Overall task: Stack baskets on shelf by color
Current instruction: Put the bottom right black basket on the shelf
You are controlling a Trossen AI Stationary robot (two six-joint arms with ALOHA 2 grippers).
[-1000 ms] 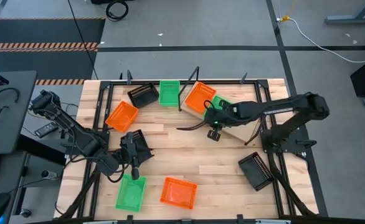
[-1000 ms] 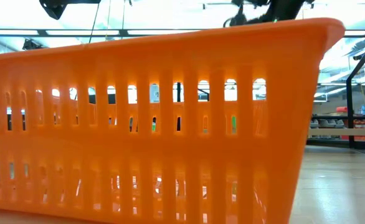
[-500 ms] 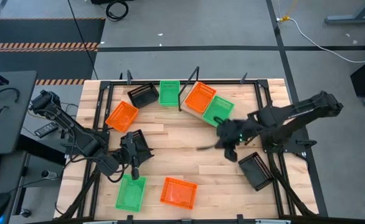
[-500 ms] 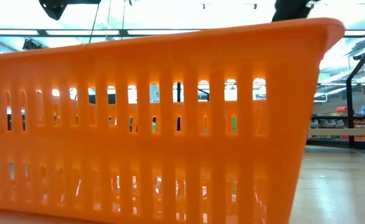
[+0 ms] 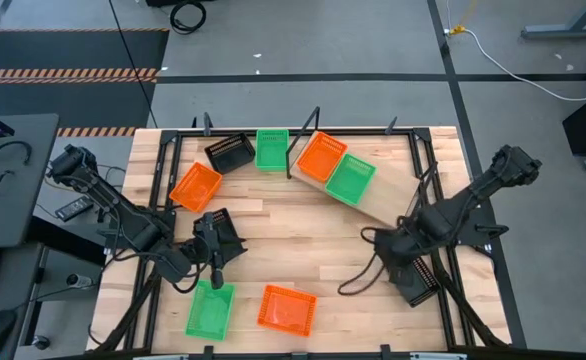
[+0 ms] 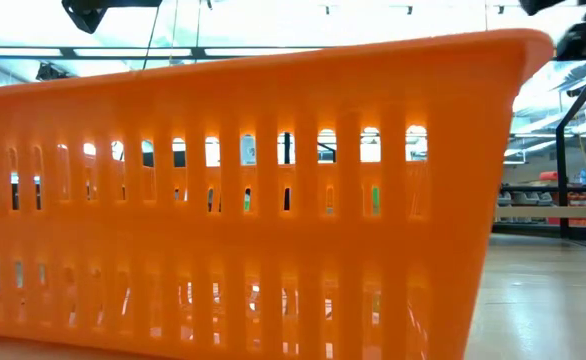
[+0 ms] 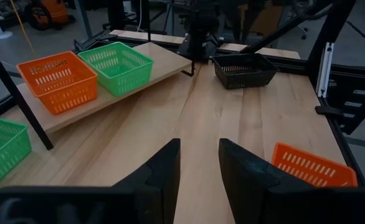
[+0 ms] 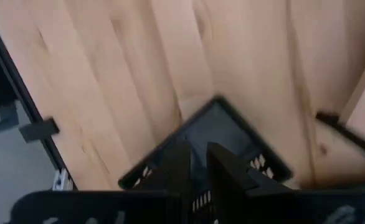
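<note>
Plank-striped desk carried a pale wooden shelf toward two o'clock, holding just one orange slotted plastic basket and one green basket side by side, unstacked. Seven baskets remained scattered. Right gripper, fingers narrowly apart, hung over a black basket at four o'clock; left gripper, fingers apart and empty, waited at eight o'clock.

The high view is evenly and fairly brightly lit from overhead, with only soft, short shadows under the arms and baskets on the tabletop. In the low view an orange basket fills the frame, backlit: ceiling light strips glare across the top and light glows through its slots; the tabletop at lower right shows a pale sheen. The left wrist view is clear in the middle, while its near fingers at the bottom are soft. The right wrist view is smeared throughout, the black basket streaked.
</note>
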